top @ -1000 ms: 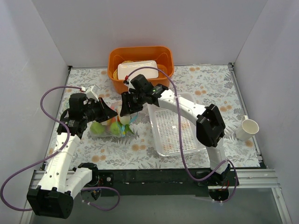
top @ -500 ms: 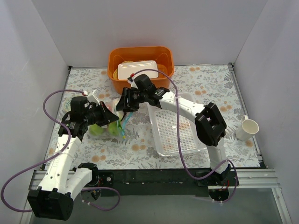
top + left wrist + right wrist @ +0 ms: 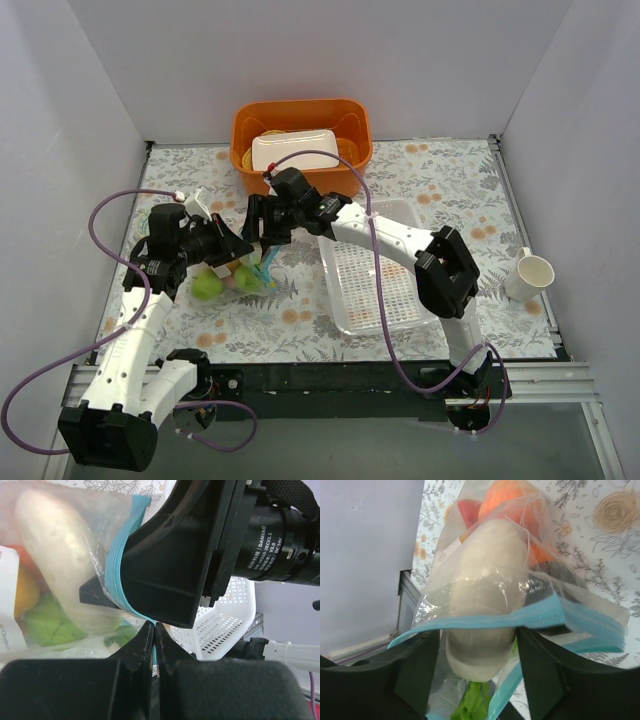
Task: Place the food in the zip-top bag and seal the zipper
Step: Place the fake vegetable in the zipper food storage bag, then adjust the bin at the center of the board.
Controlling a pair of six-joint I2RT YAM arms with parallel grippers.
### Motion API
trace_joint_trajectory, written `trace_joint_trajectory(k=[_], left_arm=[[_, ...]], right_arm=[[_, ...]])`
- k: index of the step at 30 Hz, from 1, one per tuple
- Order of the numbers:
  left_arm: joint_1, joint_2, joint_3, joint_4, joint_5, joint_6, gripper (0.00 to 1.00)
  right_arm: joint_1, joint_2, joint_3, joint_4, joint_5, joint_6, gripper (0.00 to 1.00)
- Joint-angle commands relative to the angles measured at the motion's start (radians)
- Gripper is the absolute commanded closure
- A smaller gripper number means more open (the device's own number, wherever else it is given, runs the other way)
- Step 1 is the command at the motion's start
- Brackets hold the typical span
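Now one zip-top bag (image 3: pixel 225 281) lies between the two arms, with one white radish (image 3: pixel 487 580) and two green apples (image 3: pixel 207 287) inside. The left gripper (image 3: pixel 154 635) is closed tight on the zipper (image 3: pixel 485 621). The right gripper (image 3: pixel 476 640) straddles the bag's mouth, its jaws wider than a second ago. Nearby stand one white mesh basket (image 3: pixel 380 300), one orange bin (image 3: pixel 245 135) and one white cup (image 3: pixel 530 275) — the right arm crosses above the basket.

The black motor housing (image 3: pixel 280 540) seen from the left wrist camera read "DAMIAO" in white, with a smaller model line beneath it, probably "DM-J4310-2EC V1.1". The white label patch (image 3: pixel 7 605) on the zip-top bag (image 3: pixel 65 545) showed the cut-off word "Content".
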Motion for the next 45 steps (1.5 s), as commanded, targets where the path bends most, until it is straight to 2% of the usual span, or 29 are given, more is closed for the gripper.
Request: trace_joint_trajectory(k=[1,3,6,9,11,14,17,20,22,28,36,45], left_arm=[[0.002,-0.004,0.067,0.016,-0.079,-0.014,1.00],[0.002,-0.002,0.084,0.007,-0.123,-0.022,1.00],[0.002,-0.008,0.096,0.003,-0.154,-0.034,1.00],[0.002,-0.016,0.101,-0.001,-0.179,-0.040,1.00],[0.002,-0.022,0.105,-0.009,-0.222,-0.046,1.00],[0.002,-0.019,0.110,-0.029,-0.275,-0.048,1.00],[0.002,-0.013,0.102,-0.026,-0.266,-0.040,1.00],[0.002,-0.010,0.085,-0.014,-0.236,-0.042,1.00],[0.002,-0.011,0.078,0.003,-0.220,-0.046,1.00],[0.002,0.001,0.068,0.020,-0.196,-0.045,1.00],[0.002,0.012,0.075,0.016,-0.177,-0.025,1.00],[0.002,0.001,0.059,0.005,-0.179,-0.014,1.00]], right_arm=[[0.022,-0.036,0.069,-0.100,0.071,-0.160,0.19],[0.022,-0.065,0.041,-0.112,0.102,-0.194,0.11],[0.017,-0.143,-0.005,-0.109,0.157,-0.233,0.06],[0.005,-0.227,-0.046,-0.135,0.185,-0.236,0.06],[0.005,-0.276,-0.089,-0.171,0.267,-0.245,0.06],[-0.007,-0.408,-0.217,-0.183,0.382,-0.268,0.05],[-0.049,-0.522,-0.337,-0.267,0.471,-0.251,0.03],[-0.108,-0.602,-0.440,-0.368,0.496,-0.224,0.02],[-0.129,-0.642,-0.546,-0.422,0.457,-0.228,0.02],[-0.142,-0.653,-0.673,-0.551,0.351,-0.242,0.02],[-0.142,-0.552,-0.709,-0.524,0.196,-0.340,0.02],[-0.136,-0.435,-0.680,-0.565,0.229,-0.404,0.03]])
